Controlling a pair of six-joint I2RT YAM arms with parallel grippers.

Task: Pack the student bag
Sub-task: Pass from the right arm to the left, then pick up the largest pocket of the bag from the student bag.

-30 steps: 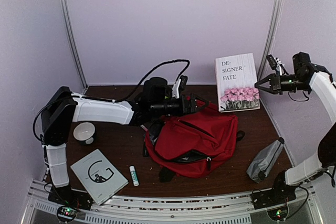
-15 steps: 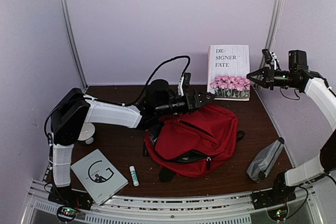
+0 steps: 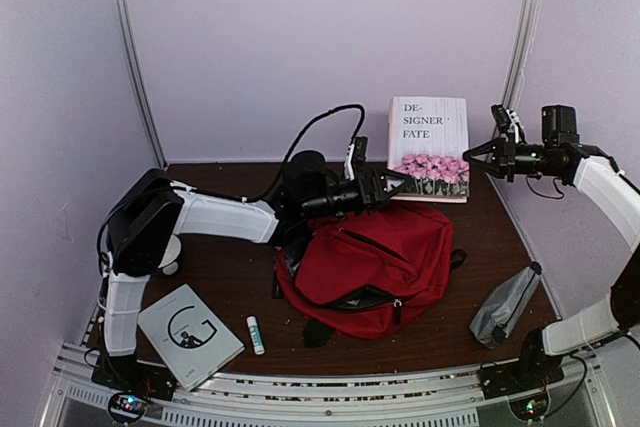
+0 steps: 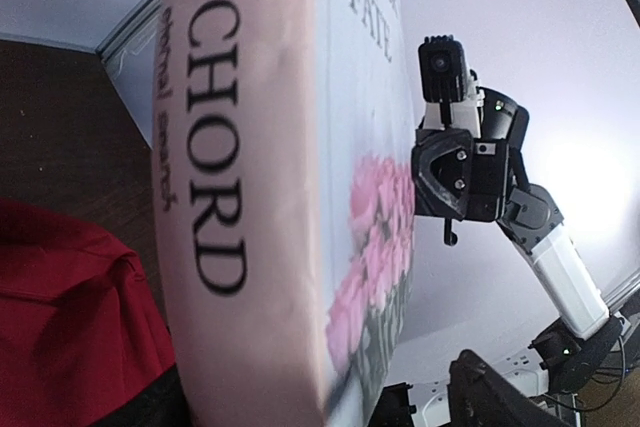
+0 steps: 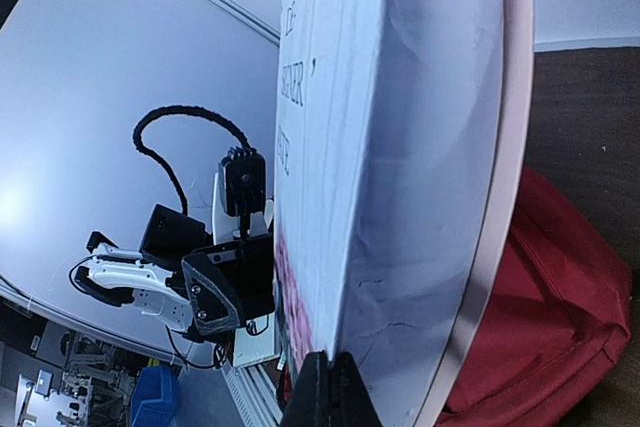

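The red student bag [image 3: 375, 262] lies in the middle of the table with its top zipper partly open. A white book [image 3: 428, 142] titled "Designer Fate", with pink flowers on its cover, hangs upright above the bag's far edge. My right gripper [image 3: 477, 156] is shut on the book's right edge; the fingers [image 5: 328, 387] pinch it from the right. My left gripper [image 3: 392, 185] sits at the book's lower left corner, jaws open astride the spine [image 4: 250, 147]. One finger [image 4: 480, 392] stands apart from the cover. The bag also shows in the wrist views [image 4: 60, 287] [image 5: 560, 317].
A grey pouch [image 3: 505, 305] lies at the right front. A white notebook [image 3: 188, 332] and a glue stick [image 3: 256, 334] lie at the left front. A white cup [image 3: 162, 250] stands behind the left arm. A black cable [image 3: 300, 132] loops above the left wrist.
The right gripper has carried the book to the left. The left gripper has reached right and now meets the book's lower left corner.
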